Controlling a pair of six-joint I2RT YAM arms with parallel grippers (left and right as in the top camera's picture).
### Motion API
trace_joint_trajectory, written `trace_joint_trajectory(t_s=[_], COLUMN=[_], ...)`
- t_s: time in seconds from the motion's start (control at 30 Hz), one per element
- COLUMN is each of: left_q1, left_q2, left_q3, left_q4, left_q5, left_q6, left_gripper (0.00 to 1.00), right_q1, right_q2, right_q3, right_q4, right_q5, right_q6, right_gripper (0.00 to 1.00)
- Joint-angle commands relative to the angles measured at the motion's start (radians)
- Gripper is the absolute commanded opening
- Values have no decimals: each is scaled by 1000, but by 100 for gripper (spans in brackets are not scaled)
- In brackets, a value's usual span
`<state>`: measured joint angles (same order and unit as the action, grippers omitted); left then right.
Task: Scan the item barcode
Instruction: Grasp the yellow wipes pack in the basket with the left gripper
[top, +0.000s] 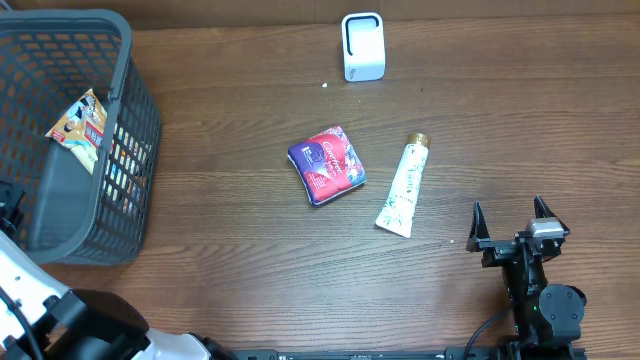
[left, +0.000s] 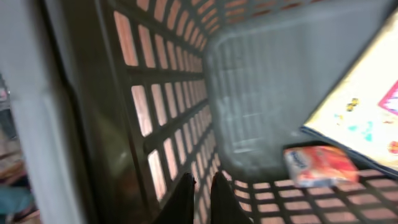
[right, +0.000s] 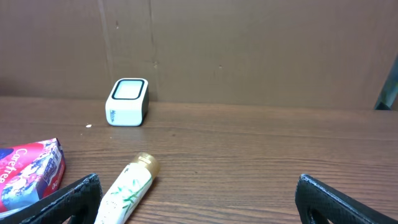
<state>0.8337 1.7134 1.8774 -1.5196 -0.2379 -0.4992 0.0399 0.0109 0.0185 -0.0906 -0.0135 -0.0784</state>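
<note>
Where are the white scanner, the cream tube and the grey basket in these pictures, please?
white scanner (top: 362, 46), overhead view, on its top face.
cream tube (top: 404, 188), overhead view, on the middle of its body.
grey basket (top: 140, 140), overhead view, on its mesh side wall.

Brown wood-grain table (top: 250, 250). Dark grey plastic mesh basket (top: 130, 130) at far left, brown showing through the holes. Inside it there's an orange snack packet (top: 82, 122) with white and red print, and a small orange-red pack (left: 320, 165) with a white end. White box scanner (top: 362, 47) at far centre has a dark window. Soft pouch (top: 327, 165) is purple-blue at the edges, red in the middle, with white script. White squeeze tube (top: 404, 187) has green leaf print and a gold cap. My left gripper (left: 202, 196) and right gripper (top: 508, 212) are both black.
</note>
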Motion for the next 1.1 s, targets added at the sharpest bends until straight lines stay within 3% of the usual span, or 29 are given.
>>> trace_joint_trajectory(t_s=[0.0,0.23,0.43,0.83,0.93,1.07], left_q1=[11,36,84,108,108,108], left_q2=[-7,-14,-15,-19,-33,-69], left_q3=[-3,-3,-3,-1,-1,-1], left_q4=[-18,-71,-121,-111,-81,1], left_q5=[-94,-96,-132,-74,-31,131], left_q6=[-62,-94,-190,-196,-160,-48], left_gripper=[4,4,4,4,4,4], right_q1=[-2,-2,-2,-2,-2,-2], right_q2=[-8,-8,-8,-8,-8,-8], right_q3=[-10,-10,-10,-10,-10,-10], right_q4=[6,6,6,6,6,6], right_q5=[10,10,10,10,10,10], right_q6=[-1,-1,-1,-1,-1,-1], right_gripper=[100,100,100,100,100,100])
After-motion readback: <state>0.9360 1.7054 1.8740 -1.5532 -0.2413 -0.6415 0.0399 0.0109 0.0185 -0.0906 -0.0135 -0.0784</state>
